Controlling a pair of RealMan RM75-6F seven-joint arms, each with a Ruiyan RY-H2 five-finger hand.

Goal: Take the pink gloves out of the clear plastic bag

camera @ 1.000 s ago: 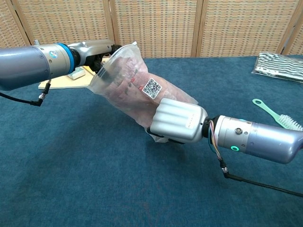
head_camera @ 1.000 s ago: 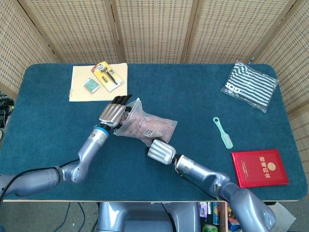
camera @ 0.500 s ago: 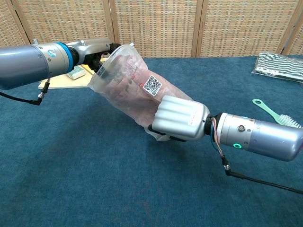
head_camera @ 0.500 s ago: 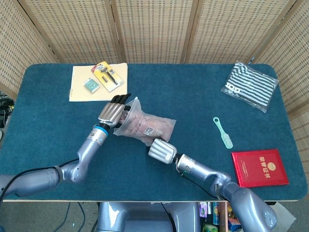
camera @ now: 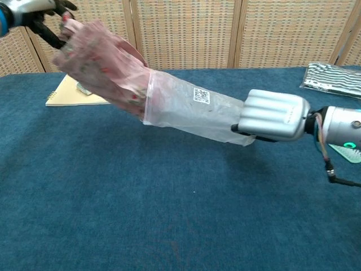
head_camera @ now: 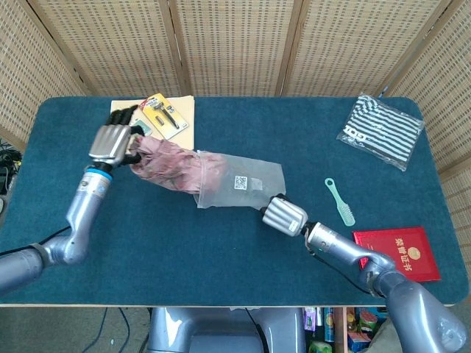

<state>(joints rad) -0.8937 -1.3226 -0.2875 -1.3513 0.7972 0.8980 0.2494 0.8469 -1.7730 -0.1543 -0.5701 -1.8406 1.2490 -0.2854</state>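
My left hand (head_camera: 114, 143) (camera: 39, 14) grips the cuff end of the pink gloves (head_camera: 165, 165) (camera: 101, 65) at the table's left, raised off the cloth. About half of the gloves sticks out of the clear plastic bag (head_camera: 239, 182) (camera: 194, 107); the rest lies inside its mouth. My right hand (head_camera: 284, 217) (camera: 273, 114) holds the bag's closed end, stretched taut toward the right. A white QR label shows on the bag.
A tan notebook (head_camera: 125, 136) with a tool blister pack (head_camera: 163, 115) lies behind the left hand. A striped packaged cloth (head_camera: 380, 130) sits back right, a green brush (head_camera: 340, 201) and a red booklet (head_camera: 396, 255) to the right front.
The left hand has pulled the gloves up and to the left, partly out of the bag. The right hand moved right with the bag's end, so the bag is stretched out.
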